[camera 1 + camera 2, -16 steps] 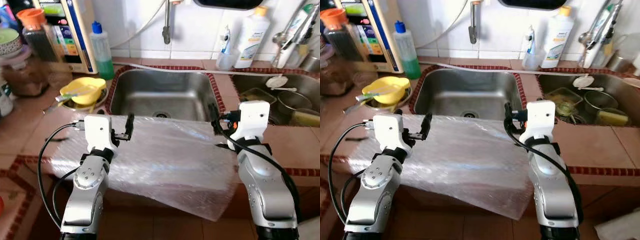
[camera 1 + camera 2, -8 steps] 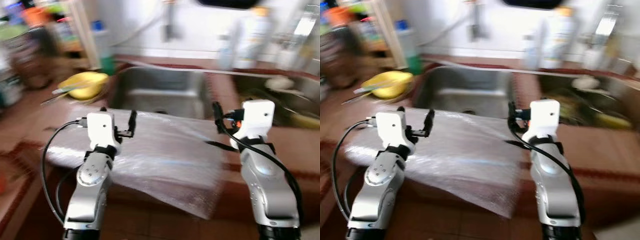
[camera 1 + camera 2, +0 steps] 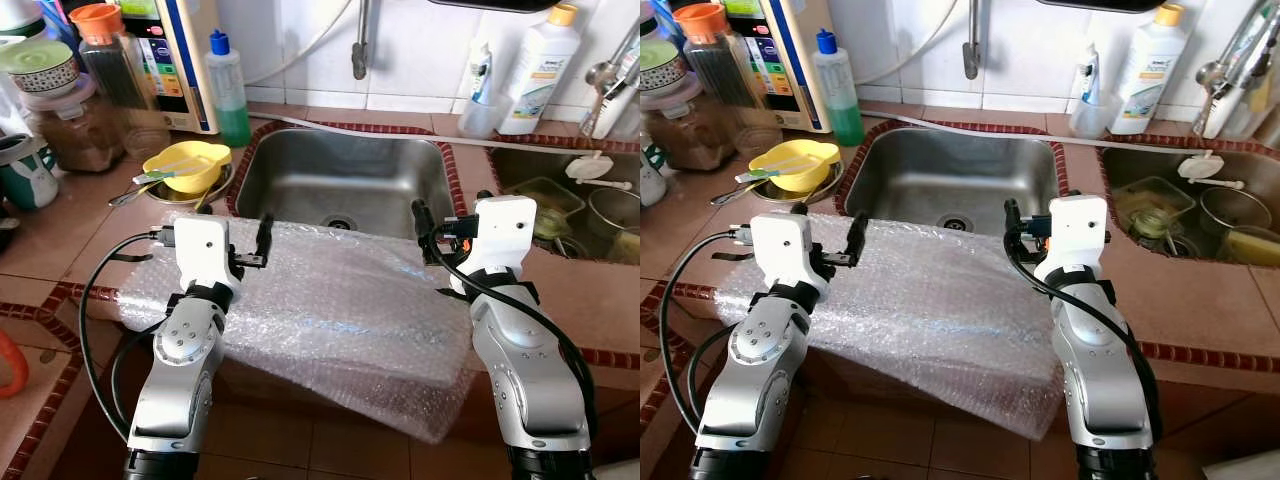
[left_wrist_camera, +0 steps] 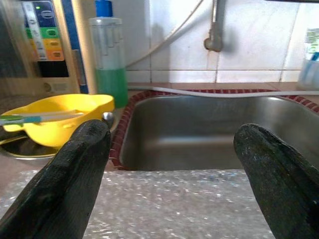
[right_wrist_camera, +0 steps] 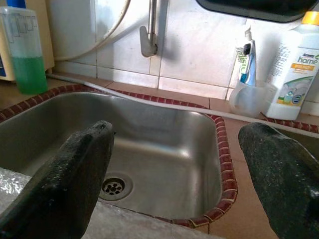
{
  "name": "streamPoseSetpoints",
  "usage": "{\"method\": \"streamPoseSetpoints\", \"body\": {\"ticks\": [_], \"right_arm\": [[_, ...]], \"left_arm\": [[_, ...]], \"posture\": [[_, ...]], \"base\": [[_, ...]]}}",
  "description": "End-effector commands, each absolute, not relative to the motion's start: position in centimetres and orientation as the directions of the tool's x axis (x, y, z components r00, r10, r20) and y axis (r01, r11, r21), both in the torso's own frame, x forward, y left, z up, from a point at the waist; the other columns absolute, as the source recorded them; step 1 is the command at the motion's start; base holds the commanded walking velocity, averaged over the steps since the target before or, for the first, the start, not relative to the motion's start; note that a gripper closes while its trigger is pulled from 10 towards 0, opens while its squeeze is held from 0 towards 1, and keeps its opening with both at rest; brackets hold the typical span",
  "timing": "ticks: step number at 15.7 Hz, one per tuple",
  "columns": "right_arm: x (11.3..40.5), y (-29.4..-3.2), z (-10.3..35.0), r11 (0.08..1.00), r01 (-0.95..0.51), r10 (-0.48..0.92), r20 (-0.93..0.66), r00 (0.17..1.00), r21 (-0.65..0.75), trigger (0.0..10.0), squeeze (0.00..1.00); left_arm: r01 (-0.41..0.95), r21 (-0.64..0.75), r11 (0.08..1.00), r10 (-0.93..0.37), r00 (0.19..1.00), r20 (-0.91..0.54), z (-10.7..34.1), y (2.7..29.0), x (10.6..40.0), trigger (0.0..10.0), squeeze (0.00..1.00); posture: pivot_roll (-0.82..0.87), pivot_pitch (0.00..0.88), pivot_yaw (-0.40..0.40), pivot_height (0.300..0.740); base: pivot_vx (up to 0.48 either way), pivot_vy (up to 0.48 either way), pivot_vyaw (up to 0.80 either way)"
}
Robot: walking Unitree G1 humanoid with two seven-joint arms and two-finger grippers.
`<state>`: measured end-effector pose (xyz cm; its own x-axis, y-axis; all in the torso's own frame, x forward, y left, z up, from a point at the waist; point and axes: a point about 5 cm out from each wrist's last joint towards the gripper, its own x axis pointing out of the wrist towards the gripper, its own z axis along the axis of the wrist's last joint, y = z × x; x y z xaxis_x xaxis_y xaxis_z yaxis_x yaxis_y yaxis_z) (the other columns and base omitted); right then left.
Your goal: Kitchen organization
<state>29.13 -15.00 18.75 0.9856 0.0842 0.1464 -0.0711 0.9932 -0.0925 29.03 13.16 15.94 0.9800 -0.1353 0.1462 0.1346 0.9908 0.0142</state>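
A yellow bowl sits at ten o'clock on the tiled surface, with a green soap bottle behind it. The left gripper hovers with fingers spread wide and empty over the left part of the bubble wrap, which drapes over the surface's front edge at six o'clock. The sink lies at twelve. The right gripper is likewise wide open, holding nothing, above the wrap's right edge, perhaps just touching it. A white bottle stands at two o'clock.
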Motion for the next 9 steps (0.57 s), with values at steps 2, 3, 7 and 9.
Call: {"method": "streamPoseSetpoints", "body": {"ticks": [2,3,7,9], "right_arm": [[29.01,-14.93,18.94,0.993,-0.075,0.089,0.160,0.983,-0.096,10.0,0.00],[29.01,-14.86,18.97,0.992,-0.077,0.092,0.162,0.982,-0.096,10.0,0.00],[28.96,-14.89,18.96,0.992,-0.078,0.093,0.161,0.983,-0.094,10.0,0.00],[28.88,-15.03,18.99,0.993,-0.078,0.092,0.162,0.983,-0.094,10.0,0.00]], "left_arm": [[0.137,0.007,0.991,-0.136,0.976,0.170,16.57,13.17,28.92,10.0,0.00],[0.136,0.009,0.991,-0.135,0.976,0.172,16.59,13.17,28.94,10.0,0.00],[0.148,-0.003,0.989,-0.145,0.973,0.180,16.70,13.01,28.99,10.0,0.00],[0.151,-0.004,0.988,-0.148,0.972,0.183,16.81,12.98,29.07,10.0,0.00]], "posture": [[-0.01,0.074,0.025,0.740],[-0.01,0.075,0.025,0.740],[-0.01,0.077,0.026,0.740],[-0.02,0.078,0.026,0.740]], "base": [[0.000,0.000,0.00],[0.000,0.000,0.00],[0.122,0.000,0.00],[0.341,0.000,0.00]]}}
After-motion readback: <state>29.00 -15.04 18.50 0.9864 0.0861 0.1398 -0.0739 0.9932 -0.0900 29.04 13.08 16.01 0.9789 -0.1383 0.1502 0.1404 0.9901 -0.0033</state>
